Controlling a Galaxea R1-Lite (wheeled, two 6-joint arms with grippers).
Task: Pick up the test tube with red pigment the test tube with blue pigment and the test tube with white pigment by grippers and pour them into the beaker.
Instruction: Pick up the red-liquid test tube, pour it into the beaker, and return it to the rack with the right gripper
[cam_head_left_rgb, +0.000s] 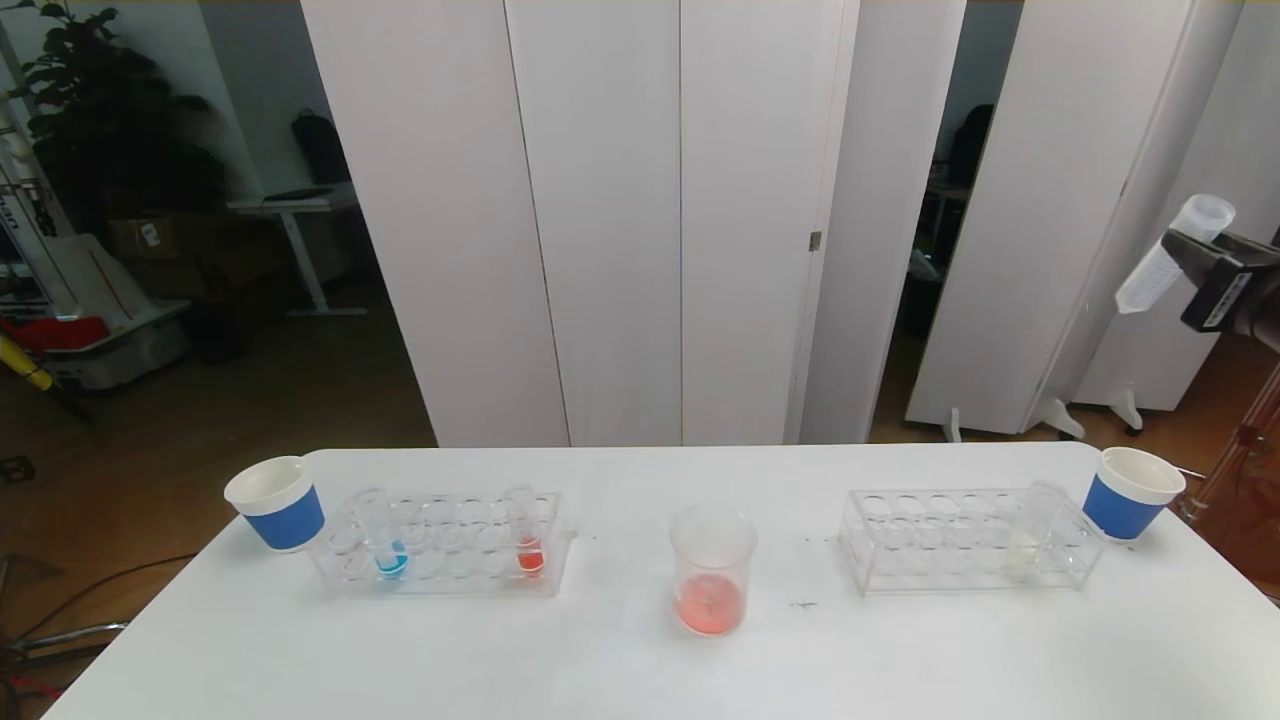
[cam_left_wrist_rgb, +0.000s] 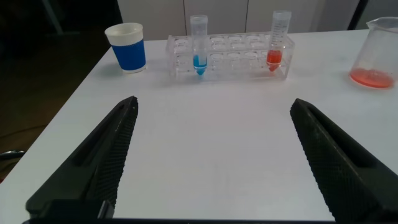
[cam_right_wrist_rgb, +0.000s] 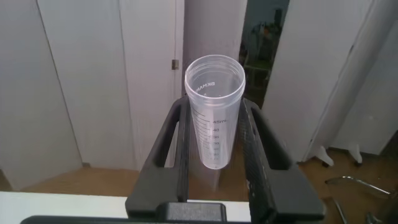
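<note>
Beaker (cam_head_left_rgb: 711, 570), clear, straight-sided and cylindrical, stands at the middle of the white bench (cam_head_left_rgb: 640, 660) with a shallow pool of orange-red liquid in its bottom; its printed marks are too faint to read from the head view, and the left wrist view cuts off part of it. To the beaker's left sits a clear plastic tube rack (cam_head_left_rgb: 440, 545). In it the slim clear test tube with blue pigment (cam_head_left_rgb: 385, 540) stands upright toward the far-left end, and a clear tube with orange-red liquid (cam_head_left_rgb: 526, 542) stands nearer the beaker. A blue-and-white paper cup (cam_head_left_rgb: 277, 502) lies just beyond that rack's left end.

To the beaker's right is a second clear rack (cam_head_left_rgb: 960, 540). The clear test tube with white pigment (cam_head_left_rgb: 1030, 545) stands at its right end, so pale that its outline is hard to make out. A second blue-and-white cup (cam_head_left_rgb: 1132, 492) sits past it.

High above and well right of the beaker, the right pincer (cam_right_wrist_rgb: 214, 155) is clamped on an empty clear graduated tube (cam_head_left_rgb: 1172, 252), tilted with its open threaded mouth upward; the arm is cut off by the picture's edge. The left pincer (cam_left_wrist_rgb: 211, 162) hangs low over the bench on the near side of the left rack, its black ribbed fingers (cam_left_wrist_rgb: 112, 149) wide apart with nothing between them.
</note>
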